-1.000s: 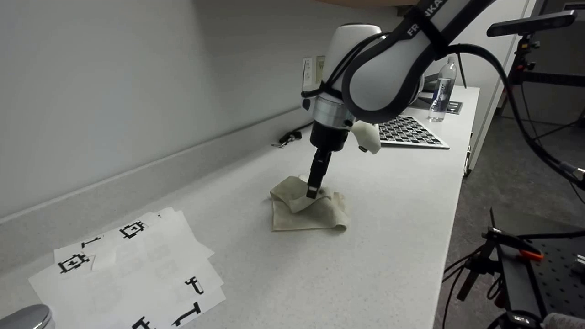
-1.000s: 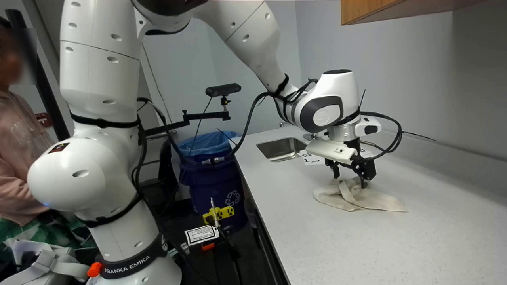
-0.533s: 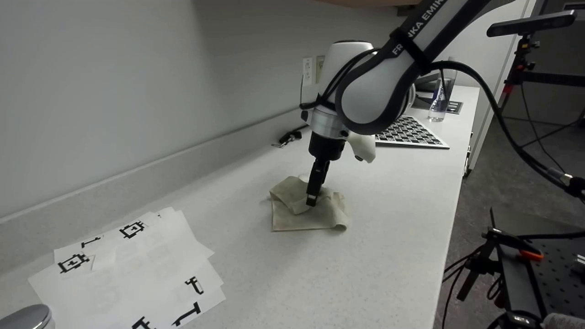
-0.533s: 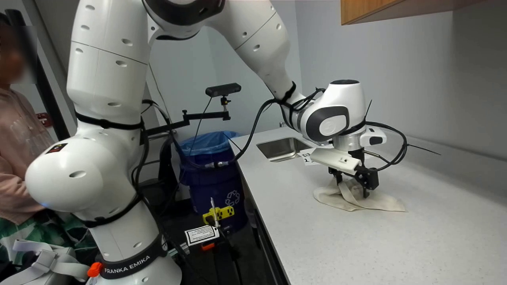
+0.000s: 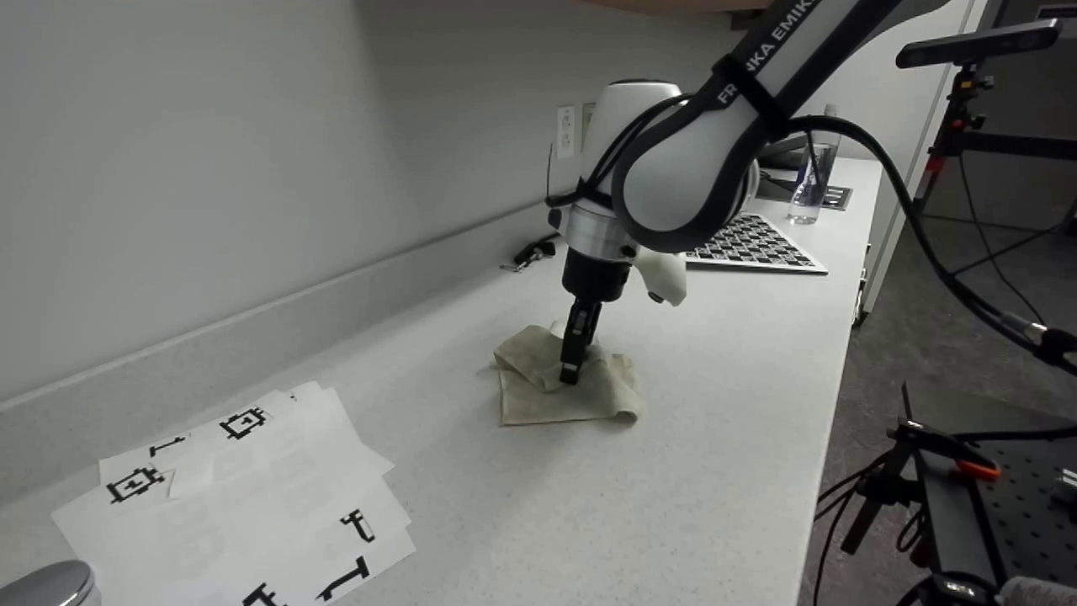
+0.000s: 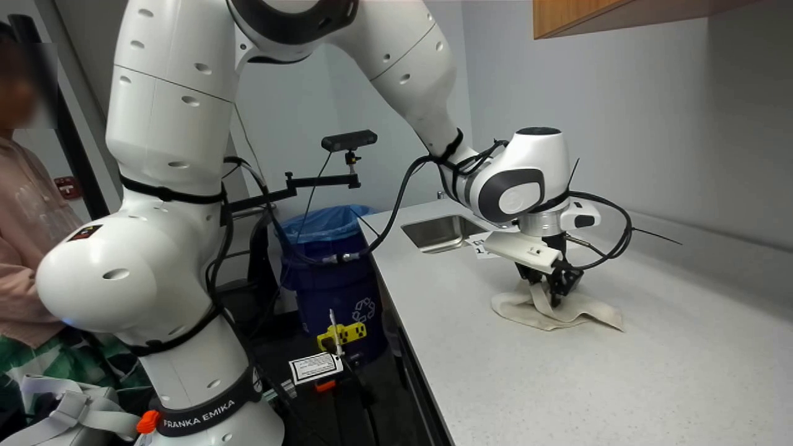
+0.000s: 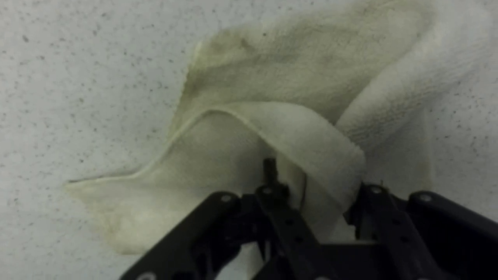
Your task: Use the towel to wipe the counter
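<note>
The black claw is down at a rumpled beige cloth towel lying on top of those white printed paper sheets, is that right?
Not quite: the rumpled beige cloth towel lies on the pale speckled counter, apart from the white printed paper sheets, as an exterior view shows. The black claw is indeed down at the towel.

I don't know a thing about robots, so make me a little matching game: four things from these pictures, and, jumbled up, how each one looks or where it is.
Things
1. Towel
2. Recycling bin
3. Bottle
4. Papers

Descriptions
A. Clear, standing upright
B. White with black markings, overlapping one another
C. Rumpled and folded over itself, at the robot's jaws
D. Dark blue, beside the counter

Right pairs: 1-C, 2-D, 3-A, 4-B
</note>
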Motion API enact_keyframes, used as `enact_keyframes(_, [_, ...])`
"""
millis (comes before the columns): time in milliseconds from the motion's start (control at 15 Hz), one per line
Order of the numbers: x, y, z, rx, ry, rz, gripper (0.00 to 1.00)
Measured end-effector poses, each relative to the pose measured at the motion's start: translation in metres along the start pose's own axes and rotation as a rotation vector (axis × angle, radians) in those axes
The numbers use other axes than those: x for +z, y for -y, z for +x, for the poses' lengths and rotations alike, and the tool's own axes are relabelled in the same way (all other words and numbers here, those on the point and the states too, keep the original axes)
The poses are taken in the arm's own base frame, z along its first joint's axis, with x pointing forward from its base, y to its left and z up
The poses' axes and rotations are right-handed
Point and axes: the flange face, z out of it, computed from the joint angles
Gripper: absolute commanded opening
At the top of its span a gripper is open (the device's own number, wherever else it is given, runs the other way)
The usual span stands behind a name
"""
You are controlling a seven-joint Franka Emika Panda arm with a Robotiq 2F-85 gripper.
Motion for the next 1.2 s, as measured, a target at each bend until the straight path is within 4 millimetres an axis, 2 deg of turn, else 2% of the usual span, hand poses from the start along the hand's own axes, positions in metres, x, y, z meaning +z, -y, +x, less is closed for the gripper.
enact_keyframes(67, [-0.001,0.002,0.002,-0.004,-0.004,0.002,0.02])
enact_keyframes(133, [-0.002,0.005,0.004,-0.008,-0.008,0.004,0.00])
enact_keyframes(333, [-0.007,0.020,0.012,-0.033,-0.022,0.016,0.03])
enact_keyframes(667, [-0.011,0.071,0.027,-0.123,-0.031,0.065,0.03])
enact_keyframes(933, [-0.001,0.109,0.021,-0.221,0.053,0.131,0.03])
enact_keyframes(1200, [0.014,0.123,0.007,-0.275,0.173,0.215,0.03])
